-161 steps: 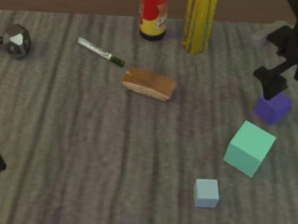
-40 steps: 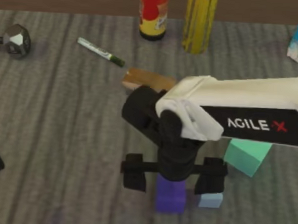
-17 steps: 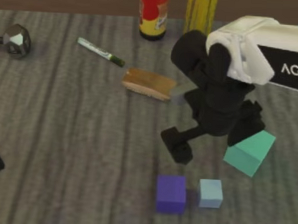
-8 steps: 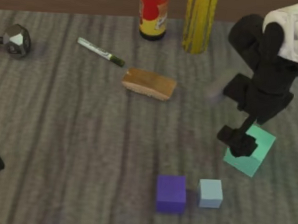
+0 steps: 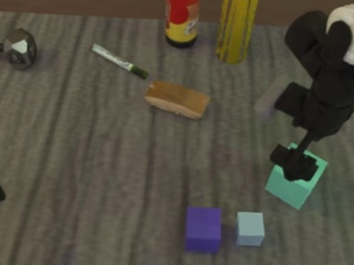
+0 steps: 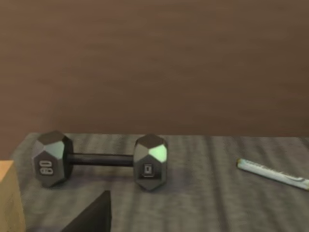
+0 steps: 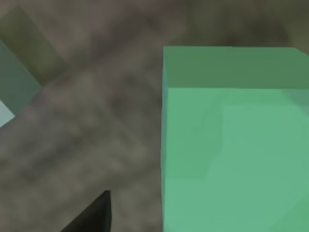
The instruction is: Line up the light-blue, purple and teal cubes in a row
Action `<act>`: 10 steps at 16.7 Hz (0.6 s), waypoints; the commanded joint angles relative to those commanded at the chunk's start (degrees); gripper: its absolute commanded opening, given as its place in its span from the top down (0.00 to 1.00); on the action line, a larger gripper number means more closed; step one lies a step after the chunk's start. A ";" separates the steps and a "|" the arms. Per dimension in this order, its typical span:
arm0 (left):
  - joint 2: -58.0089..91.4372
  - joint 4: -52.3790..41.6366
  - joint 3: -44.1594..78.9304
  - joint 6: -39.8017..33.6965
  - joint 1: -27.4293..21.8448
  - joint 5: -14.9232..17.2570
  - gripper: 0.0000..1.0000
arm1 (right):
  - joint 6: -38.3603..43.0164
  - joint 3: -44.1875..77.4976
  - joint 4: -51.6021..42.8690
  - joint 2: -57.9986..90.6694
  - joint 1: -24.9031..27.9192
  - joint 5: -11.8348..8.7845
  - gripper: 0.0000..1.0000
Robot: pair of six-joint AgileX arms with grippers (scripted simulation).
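Right end effector (image 5: 295, 164) moved over mint teal cube (image 5: 299, 186)

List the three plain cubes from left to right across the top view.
Mid-sized deep-purple matte cube → small pale-blue matte cube → large mint-teal matte cube, which has the right gripper over it.

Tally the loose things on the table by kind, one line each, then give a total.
Cubes: 3, teal cube, purple cube, light-blue cube
Bottles: 2, red-labelled bottle, yellow bottle
Dumbbell: 1
Marker: 1
Brown block: 1
Total: 8
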 joint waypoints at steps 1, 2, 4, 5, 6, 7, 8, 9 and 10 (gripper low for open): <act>0.00 0.00 0.00 0.00 0.00 0.00 0.00 | 0.02 -0.11 0.19 0.07 -0.02 0.00 0.00; 0.00 0.00 0.00 0.00 0.00 0.00 0.00 | 0.07 -0.56 0.95 0.38 -0.07 0.00 0.00; 0.00 0.00 0.00 0.00 0.00 0.00 0.00 | 0.13 -2.39 4.18 1.74 -0.14 0.00 0.00; 0.00 0.00 0.00 0.00 0.00 0.00 0.00 | 0.14 -3.63 6.50 2.71 -0.15 0.00 0.00; 0.00 0.00 0.00 0.00 0.00 0.00 0.00 | 0.13 -5.00 9.09 3.79 -0.15 0.01 0.00; 0.00 0.00 0.00 0.00 0.00 0.00 0.00 | 0.13 -6.39 11.73 4.89 -0.16 0.02 0.00; 0.00 0.00 0.00 0.00 0.00 0.00 0.00 | 0.14 -7.71 14.18 5.92 -0.17 0.03 0.00; 0.00 0.00 0.00 0.00 0.00 0.00 0.00 | 0.14 -8.82 16.14 6.82 -0.18 0.03 0.00; 0.00 0.00 0.00 0.00 0.00 0.00 0.00 | 0.14 -9.66 17.50 7.50 -0.18 0.04 0.00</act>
